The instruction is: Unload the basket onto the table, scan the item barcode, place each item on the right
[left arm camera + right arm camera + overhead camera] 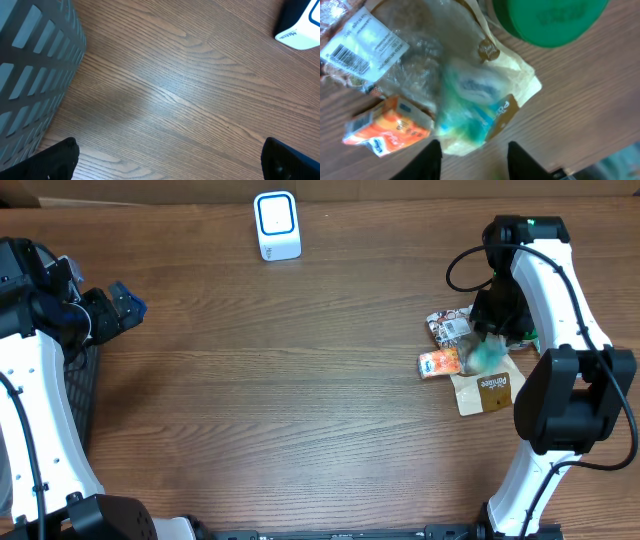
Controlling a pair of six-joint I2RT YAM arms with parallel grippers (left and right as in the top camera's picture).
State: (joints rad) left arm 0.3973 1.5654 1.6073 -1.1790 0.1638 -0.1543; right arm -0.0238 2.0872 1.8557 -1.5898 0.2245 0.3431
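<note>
Teal packet [470, 107] is falling, blurry, onto the snack pile [447, 328], well right of the scanner [277, 225]. The right gripper [475, 157] hovers over it, fingers apart, gripping nothing. The left gripper [170, 165] is wide open, far left of the scanner. Nothing's at the scanner, so I'd say the scan is already done.

Under me runs a broad brown tabletop of wood-grain laminate [300, 380], its darker and lighter streaks lying lengthwise across the overhead view. Along its far edge sits a pale tan strip [150, 190]; what it is I cannot tell. At my left side a grey plastic basket with slotted walls [30, 65] stands on the wood. The light is soft and even. A dull pale sheen lies across the grain in my left wrist view, and a faint blurred shadow spreads on the wood just beside the basket.
</note>
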